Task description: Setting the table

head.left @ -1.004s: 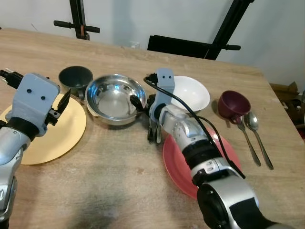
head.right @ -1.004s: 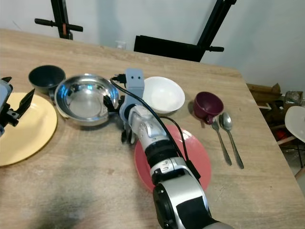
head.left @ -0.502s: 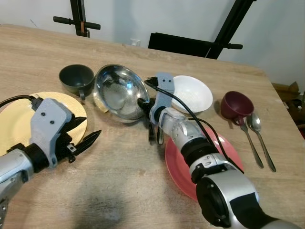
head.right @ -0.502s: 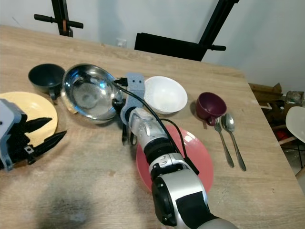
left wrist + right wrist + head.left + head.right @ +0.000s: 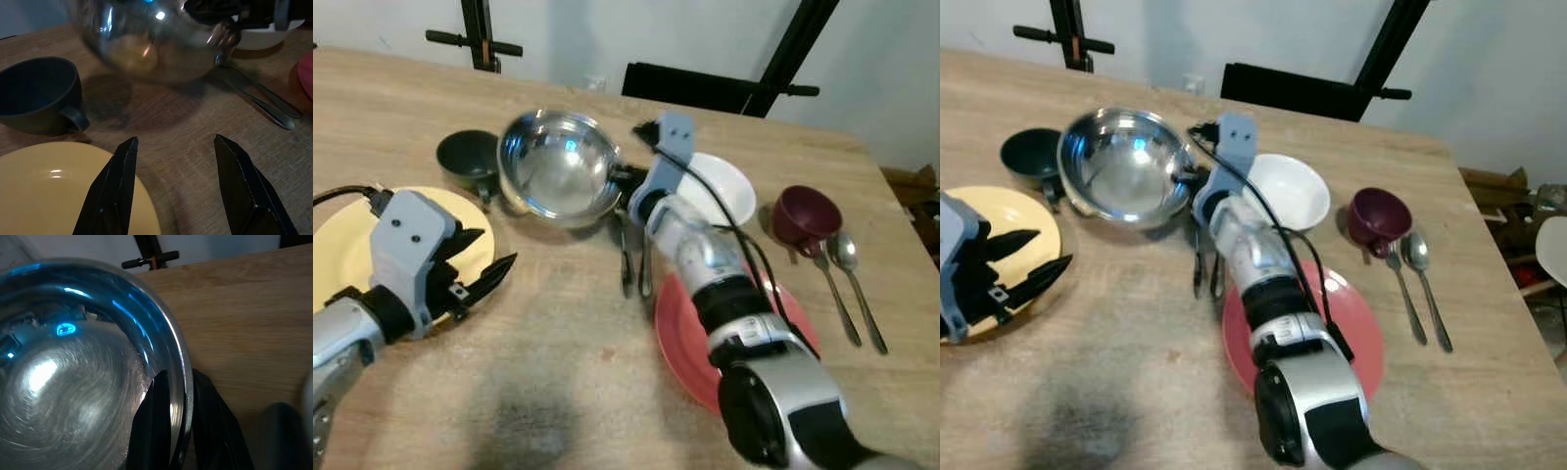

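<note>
My right gripper (image 5: 619, 180) is shut on the near-right rim of a shiny steel bowl (image 5: 558, 162), holding it tilted above the table. In the right wrist view its fingers (image 5: 155, 421) pinch the bowl's rim (image 5: 183, 382), one inside and one outside. My left gripper (image 5: 501, 246) stands open over the right edge of a yellow plate (image 5: 342, 250), with nothing between its fingers (image 5: 117, 191). A red plate (image 5: 690, 338) lies under my right forearm.
A dark cup (image 5: 467, 157) sits left of the steel bowl. A white bowl (image 5: 729, 191), a maroon cup (image 5: 806, 213) and a spoon and fork (image 5: 847, 284) lie to the right. Two utensils (image 5: 633, 262) rest on the wood below the raised bowl.
The right gripper has lifted the steel bowl off the table and tipped it. The left gripper came down from over the yellow plate to the plate's right edge.
</note>
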Available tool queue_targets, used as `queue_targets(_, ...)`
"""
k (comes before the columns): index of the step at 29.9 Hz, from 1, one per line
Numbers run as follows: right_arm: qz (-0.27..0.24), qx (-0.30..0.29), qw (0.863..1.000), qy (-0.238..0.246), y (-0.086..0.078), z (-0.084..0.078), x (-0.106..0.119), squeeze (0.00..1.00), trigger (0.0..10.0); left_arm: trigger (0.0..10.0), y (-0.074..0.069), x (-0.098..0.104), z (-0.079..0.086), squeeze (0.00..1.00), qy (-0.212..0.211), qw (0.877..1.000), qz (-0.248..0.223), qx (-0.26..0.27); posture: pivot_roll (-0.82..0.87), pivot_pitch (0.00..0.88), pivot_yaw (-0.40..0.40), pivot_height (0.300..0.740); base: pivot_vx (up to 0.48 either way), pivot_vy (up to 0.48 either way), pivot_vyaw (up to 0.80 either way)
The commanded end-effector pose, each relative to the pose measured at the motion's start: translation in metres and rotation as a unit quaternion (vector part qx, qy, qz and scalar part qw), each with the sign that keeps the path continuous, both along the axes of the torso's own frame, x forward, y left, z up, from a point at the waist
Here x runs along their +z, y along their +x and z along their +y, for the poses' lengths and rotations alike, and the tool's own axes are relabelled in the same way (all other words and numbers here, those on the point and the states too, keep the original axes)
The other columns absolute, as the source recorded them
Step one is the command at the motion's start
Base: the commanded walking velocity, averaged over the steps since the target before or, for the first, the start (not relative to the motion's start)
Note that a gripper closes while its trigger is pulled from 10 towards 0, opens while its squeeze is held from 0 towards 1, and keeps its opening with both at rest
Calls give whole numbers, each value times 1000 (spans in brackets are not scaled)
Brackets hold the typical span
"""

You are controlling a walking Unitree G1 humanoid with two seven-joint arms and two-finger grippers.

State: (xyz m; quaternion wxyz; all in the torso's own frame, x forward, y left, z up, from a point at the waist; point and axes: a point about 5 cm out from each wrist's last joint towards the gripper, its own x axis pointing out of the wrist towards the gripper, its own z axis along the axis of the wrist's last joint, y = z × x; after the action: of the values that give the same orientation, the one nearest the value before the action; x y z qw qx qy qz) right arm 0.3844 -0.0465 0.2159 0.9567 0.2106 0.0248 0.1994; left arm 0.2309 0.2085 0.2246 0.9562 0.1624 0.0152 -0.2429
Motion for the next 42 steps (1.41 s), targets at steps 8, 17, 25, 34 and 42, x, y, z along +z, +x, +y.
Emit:
queue_targets(8, -50, -53, 995, 74, -20, -33, 12, 0, 10000, 10000, 11, 1, -15, 0, -39, 999, -21, 1, 42, 61, -63, 740, 0, 0, 0)
queue_targets(17, -112, -119, 982, 93, -51, -54, 11, 0, 10000, 10000, 12, -10, -33, 0, -82, 995, -36, 36, 40, 61, -61, 740, 0, 0, 0)
queue_targets(25, -115, -20, 993, 10, -66, -32, -5, 0, 10000, 10000, 24, -19, -23, 0, -72, 991, -44, 103, 18, 56, -55, 740, 0, 0, 0)
queue_targets(34, -74, 87, 987, -113, -74, -17, -23, 0, 10000, 10000, 26, -19, -12, 0, -57, 989, -55, 129, 20, 59, -71, 740, 0, 0, 0)
queue_targets(42, -21, 80, 986, -148, -65, -6, -42, 318, 10000, 10000, 25, -16, -1, 0, -48, 984, -70, 156, 31, 66, -81, 740, 0, 0, 0)
